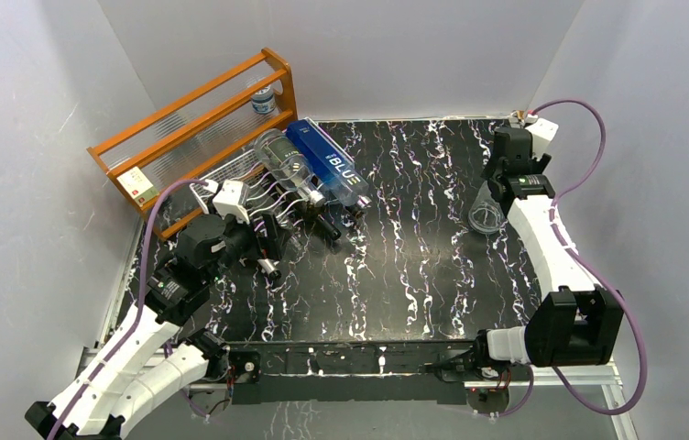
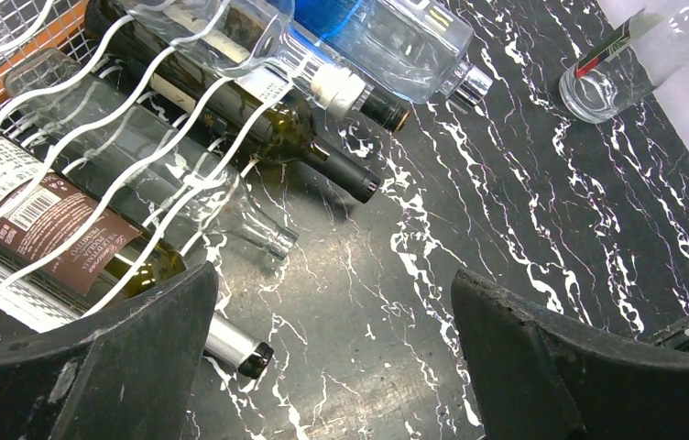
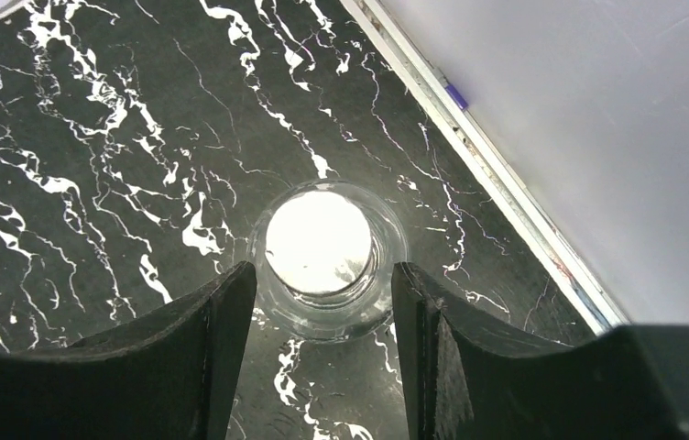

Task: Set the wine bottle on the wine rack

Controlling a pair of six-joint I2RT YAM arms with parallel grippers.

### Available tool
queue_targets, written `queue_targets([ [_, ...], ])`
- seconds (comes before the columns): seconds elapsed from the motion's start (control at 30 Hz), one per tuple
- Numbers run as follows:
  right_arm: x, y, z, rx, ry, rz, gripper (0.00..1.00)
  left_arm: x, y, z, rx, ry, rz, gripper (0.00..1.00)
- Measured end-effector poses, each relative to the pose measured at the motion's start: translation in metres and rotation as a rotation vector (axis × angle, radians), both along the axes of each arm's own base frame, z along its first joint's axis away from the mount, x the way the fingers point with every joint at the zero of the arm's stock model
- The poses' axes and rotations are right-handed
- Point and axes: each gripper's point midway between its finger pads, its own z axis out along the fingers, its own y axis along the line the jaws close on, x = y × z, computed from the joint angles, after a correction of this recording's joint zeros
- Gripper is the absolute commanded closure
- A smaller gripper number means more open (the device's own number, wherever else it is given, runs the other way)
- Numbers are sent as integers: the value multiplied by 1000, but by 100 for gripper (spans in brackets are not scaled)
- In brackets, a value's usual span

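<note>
A clear wine bottle (image 1: 487,218) with a white cap (image 3: 318,240) stands upright on the black marble table near the right wall. My right gripper (image 3: 322,280) points down over it, its jaws part open, one finger on each side of the bottle's top and wider apart than the cap. The white wire wine rack (image 1: 217,176) sits at back left and holds several bottles lying down. My left gripper (image 2: 336,367) hovers wide open just in front of the rack, with nothing between its fingers. A silver-capped bottle neck (image 2: 231,346) pokes out beside its left finger.
An orange wooden shelf (image 1: 194,115) stands behind the rack against the back-left wall. A blue bottle (image 1: 327,160) and a dark green bottle (image 2: 295,128) lie on the rack's right side. The table rim (image 3: 506,197) and the white wall run close by the right gripper.
</note>
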Motion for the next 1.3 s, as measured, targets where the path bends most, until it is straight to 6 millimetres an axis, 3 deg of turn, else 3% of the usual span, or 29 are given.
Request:
queue_targets([
  [0.27, 8, -4, -20, -31, 62, 12, 64, 1, -1, -3, 2, 11, 0, 2],
  [0.57, 11, 0, -20, -24, 62, 43, 76, 0, 0, -3, 2, 14, 2, 2],
  [0.8, 4, 24, -20, 0, 91, 140, 73, 1, -1, -7, 10, 27, 2, 2],
  [1.03, -21, 82, -19, 50, 151, 341, 66, 1, -1, -7, 10, 28, 2, 2],
  [1.13, -33, 92, -18, 77, 172, 387, 59, 1, -1, -7, 11, 29, 2, 2],
  [1.3, -39, 92, -18, 81, 186, 392, 39, 3, -3, -11, 16, 40, -1, 2],
])
